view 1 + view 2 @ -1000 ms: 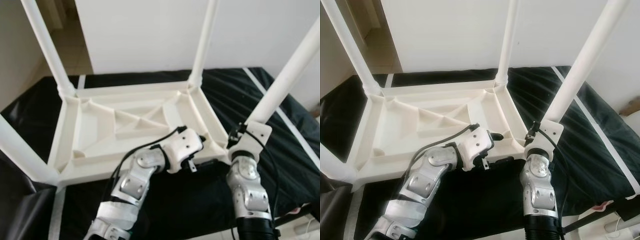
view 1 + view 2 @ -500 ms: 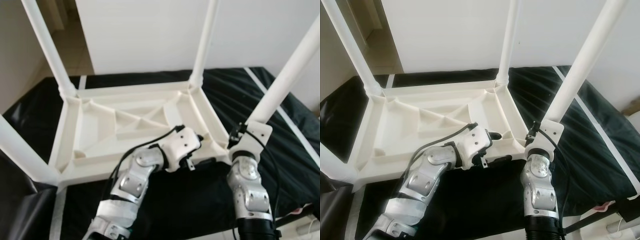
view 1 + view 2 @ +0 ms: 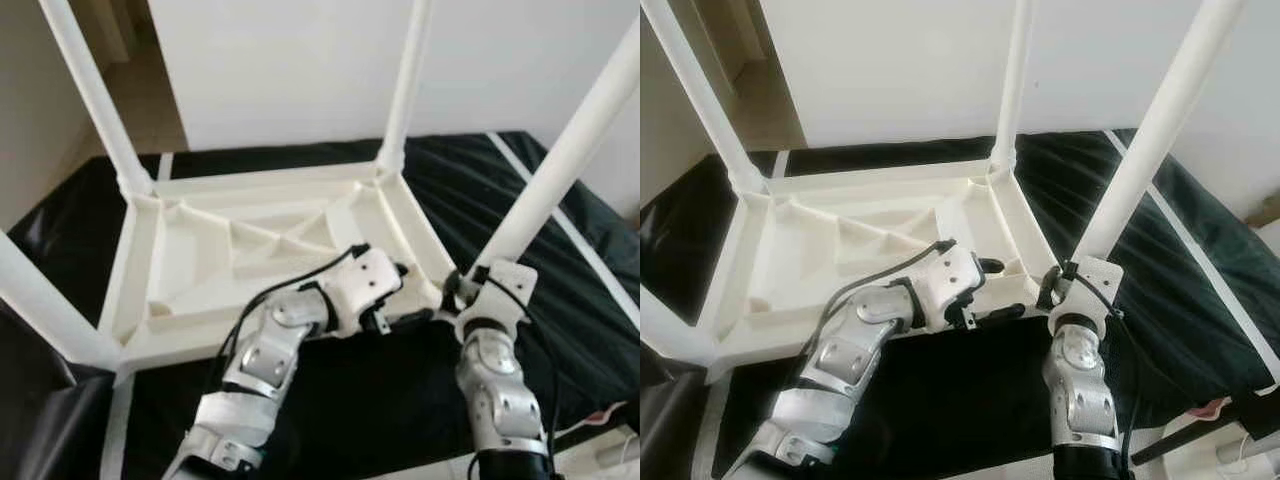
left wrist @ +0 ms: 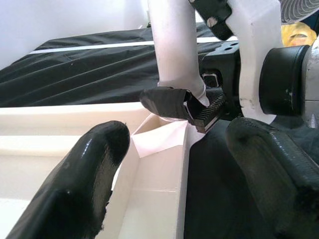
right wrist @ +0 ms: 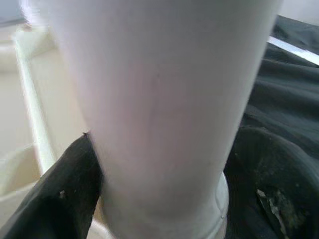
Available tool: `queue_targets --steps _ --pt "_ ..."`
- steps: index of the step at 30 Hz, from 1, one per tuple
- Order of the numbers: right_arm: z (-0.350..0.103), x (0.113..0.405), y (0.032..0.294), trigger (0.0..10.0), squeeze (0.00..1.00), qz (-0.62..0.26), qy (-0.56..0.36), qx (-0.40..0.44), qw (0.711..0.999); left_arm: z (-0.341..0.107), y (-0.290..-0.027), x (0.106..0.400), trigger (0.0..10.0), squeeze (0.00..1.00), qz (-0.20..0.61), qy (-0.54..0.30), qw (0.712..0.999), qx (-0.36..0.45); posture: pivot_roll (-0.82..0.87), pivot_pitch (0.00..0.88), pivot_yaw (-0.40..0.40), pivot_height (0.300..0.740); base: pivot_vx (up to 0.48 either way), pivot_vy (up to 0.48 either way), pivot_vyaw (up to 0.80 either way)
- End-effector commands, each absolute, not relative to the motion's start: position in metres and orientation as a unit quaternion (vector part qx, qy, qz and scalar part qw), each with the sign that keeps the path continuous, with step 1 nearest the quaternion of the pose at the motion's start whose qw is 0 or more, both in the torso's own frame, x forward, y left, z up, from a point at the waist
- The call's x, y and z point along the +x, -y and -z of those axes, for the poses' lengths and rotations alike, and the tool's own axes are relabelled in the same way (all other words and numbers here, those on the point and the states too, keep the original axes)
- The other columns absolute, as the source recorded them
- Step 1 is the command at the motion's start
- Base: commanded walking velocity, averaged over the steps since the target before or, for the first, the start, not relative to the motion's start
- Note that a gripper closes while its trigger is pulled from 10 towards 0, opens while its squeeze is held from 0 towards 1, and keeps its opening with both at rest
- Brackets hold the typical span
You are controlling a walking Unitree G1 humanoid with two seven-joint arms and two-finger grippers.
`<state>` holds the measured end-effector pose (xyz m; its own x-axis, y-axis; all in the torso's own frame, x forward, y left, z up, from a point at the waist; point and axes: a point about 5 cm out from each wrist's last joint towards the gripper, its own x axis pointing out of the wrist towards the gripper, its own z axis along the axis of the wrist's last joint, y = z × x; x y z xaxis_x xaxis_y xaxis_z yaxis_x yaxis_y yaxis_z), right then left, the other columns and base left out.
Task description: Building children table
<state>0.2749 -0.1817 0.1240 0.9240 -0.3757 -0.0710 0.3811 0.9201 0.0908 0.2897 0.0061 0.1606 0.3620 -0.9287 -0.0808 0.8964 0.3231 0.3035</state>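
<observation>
- The right gripper [image 3: 1058,288] has carried the white leg [image 3: 1145,150] inward to the upturned tabletop [image 3: 800,270] corner, fingers clamped around its base.
- The left gripper [image 4: 169,164], elbow bent, straddles the near rim, fingers apart.
- Tabletop lies on black cloth [image 3: 1180,260].

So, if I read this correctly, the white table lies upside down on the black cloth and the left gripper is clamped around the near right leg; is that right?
Not quite: the right gripper is the one clamped around the near right leg, as the left wrist view shows. The left gripper sits open over the frame rim beside it. The white table does lie upside down on the black cloth.
</observation>
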Motion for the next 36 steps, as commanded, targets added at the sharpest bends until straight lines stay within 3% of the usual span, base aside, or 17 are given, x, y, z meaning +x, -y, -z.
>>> queue_targets --steps 1,4,5,6,7,23,36 --pt "-0.126 0.273 0.182 10.0 1.0 0.186 -0.014 0.056 0.981 -0.162 -0.009 0.297 10.0 0.0 0.498 0.062 0.853 0.142 -0.07 0.0 -0.027 0.74 0.0 0.0 0.0" --pt "-0.127 0.273 0.184 10.0 1.0 0.164 -0.009 0.054 0.985 -0.161 -0.01 0.297 10.0 0.0 0.495 0.061 0.855 0.144 -0.06 0.0 -0.035 0.74 0.0 0.0 0.0" --pt "-0.127 0.272 0.185 10.0 0.73 0.157 -0.007 0.05 0.986 -0.16 -0.011 0.297 10.0 0.0 0.494 0.061 0.855 0.145 -0.06 0.0 -0.038 0.74 0.0 0.0 0.0" --pt "-0.127 0.272 0.185 10.0 0.73 0.157 -0.007 0.05 0.986 -0.16 -0.011 0.297 10.0 0.0 0.494 0.061 0.855 0.145 -0.06 0.0 -0.038 0.74 0.0 0.0 0.0" --pt "-0.129 0.271 0.186 10.0 0.0 0.142 0.001 0.05 0.989 -0.159 -0.011 0.296 10.0 0.0 0.494 0.06 0.855 0.145 -0.06 0.0 -0.04 0.74 0.0 0.0 0.0" --pt "-0.136 0.266 0.216 10.0 0.0 -0.035 0.044 0.004 0.998 -0.148 -0.016 0.284 10.0 0.0 0.535 0.025 0.834 0.13 -0.05 0.0 -0.023 0.74 0.0 0.0 0.0" --pt "-0.136 0.292 0.222 10.0 0.0 -0.158 0.016 -0.065 0.985 -0.145 -0.008 0.279 10.0 0.0 0.559 0.02 0.816 0.146 -0.06 0.0 -0.018 0.74 0.0 0.0 0.0"
